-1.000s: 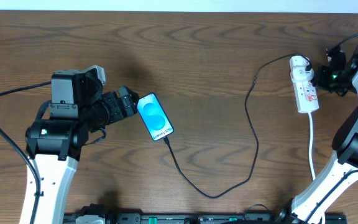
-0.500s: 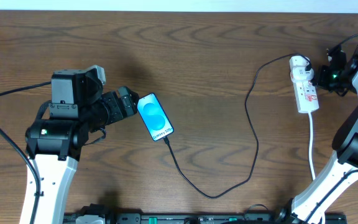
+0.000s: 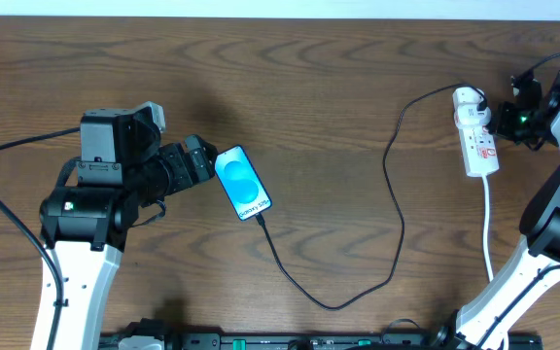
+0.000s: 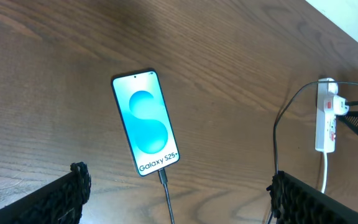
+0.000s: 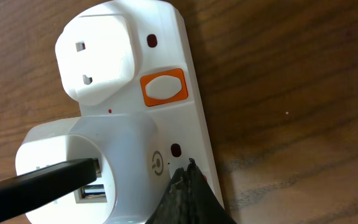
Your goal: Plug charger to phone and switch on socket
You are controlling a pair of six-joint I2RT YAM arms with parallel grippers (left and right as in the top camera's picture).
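The left gripper (image 3: 202, 161) is held wide apart, with nothing between its fingers (image 4: 73, 190). It is held high above the phone (image 3: 242, 183), and no contact between them can be made out. The phone is laid flat on the table (image 3: 338, 78) with its screen lit, and the charger (image 3: 397, 209) is plugged into its lower end. The black cable is looped across the wood to a white adapter (image 5: 86, 155), which is seated in the socket (image 3: 476, 136) at the right. A rounded white plug (image 5: 98, 56) is fitted in the neighbouring outlet. The right gripper (image 5: 186, 186) is clenched on nothing, its tip laid against the socket's face just beside the adapter. An orange switch (image 5: 163, 87) is seen further along the strip.
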